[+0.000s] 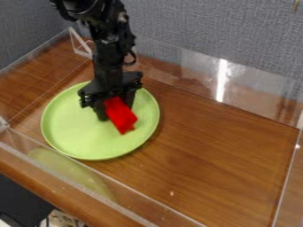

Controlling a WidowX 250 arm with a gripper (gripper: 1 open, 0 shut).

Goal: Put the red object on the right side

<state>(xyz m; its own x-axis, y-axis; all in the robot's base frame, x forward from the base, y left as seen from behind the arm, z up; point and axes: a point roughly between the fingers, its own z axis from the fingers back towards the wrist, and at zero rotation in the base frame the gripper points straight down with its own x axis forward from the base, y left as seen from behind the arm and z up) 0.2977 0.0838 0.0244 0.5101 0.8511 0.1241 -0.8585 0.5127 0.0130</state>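
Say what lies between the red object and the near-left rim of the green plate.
In the camera view, only bare green plate shows between the red object and that rim.

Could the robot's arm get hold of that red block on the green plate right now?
Probably yes: the end effector is right at the upper end of the red block, over the green plate, and nothing seems to stand between them.

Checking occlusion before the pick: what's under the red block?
Lime-green plate shows around the lower part of the red block. Whatever lies directly beneath is covered, and the dark fingers hide the block's upper end.
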